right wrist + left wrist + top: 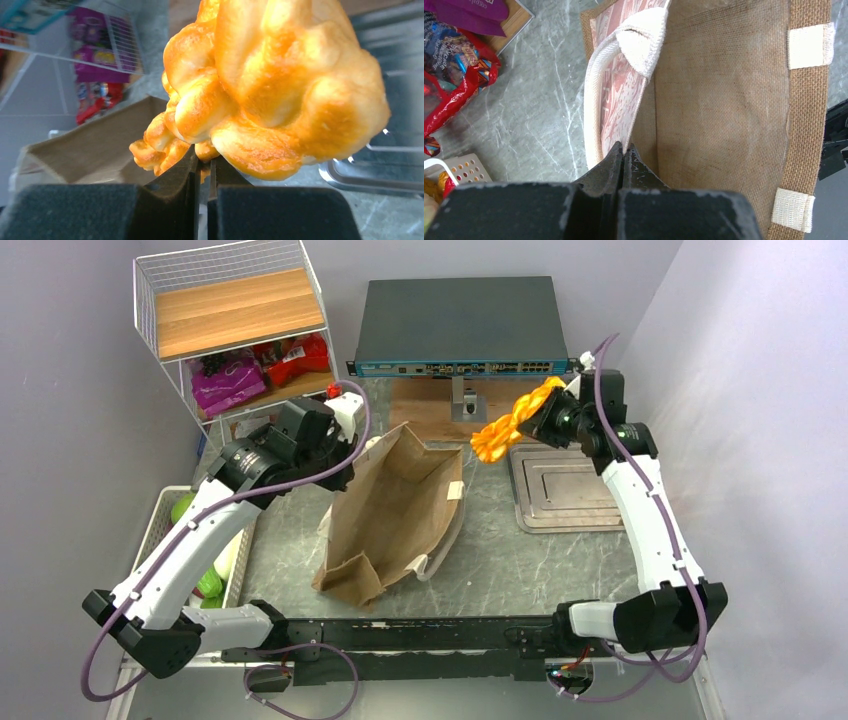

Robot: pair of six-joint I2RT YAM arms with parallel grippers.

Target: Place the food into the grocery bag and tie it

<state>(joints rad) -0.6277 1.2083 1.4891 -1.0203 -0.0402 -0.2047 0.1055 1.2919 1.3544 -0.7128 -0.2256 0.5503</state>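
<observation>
The grocery bag [395, 510] stands mid-table with its mouth open upward. The left gripper [623, 151], its arm bent in from 8 o'clock, has its jaws pressed together on the bag's 11 o'clock rim, apparently to keep the mouth open. At the bag's 2 o'clock the right gripper [202, 167], wrist turned inward, is nearly closed and pinches an orange braided bread piece [510, 425] aloft for loading.

Left hand [623, 148] closed; right hand [202, 162] raised, gripping.
</observation>
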